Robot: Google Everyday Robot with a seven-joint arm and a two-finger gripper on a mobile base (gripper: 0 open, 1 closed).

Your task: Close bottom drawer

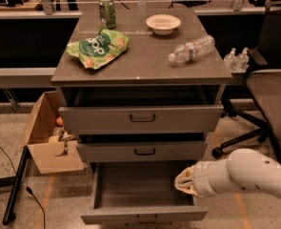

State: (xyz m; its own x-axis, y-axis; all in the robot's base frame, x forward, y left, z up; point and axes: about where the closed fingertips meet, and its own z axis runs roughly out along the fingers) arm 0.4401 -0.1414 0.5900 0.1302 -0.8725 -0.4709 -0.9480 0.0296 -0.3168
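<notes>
Speckled floor (59, 199), cardboard box (49, 151) — gripper (181, 184) over bottom drawer (135, 190)

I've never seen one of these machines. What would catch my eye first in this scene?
Probably the bottom drawer, pulled far out of the grey cabinet with its tray bare. Next, the thick white arm reaching in from the right, its end effector at the drawer's right side. On top of the cabinet, a bright green snack bag lies at the left, with a can, bowl and water bottle nearby.
</notes>
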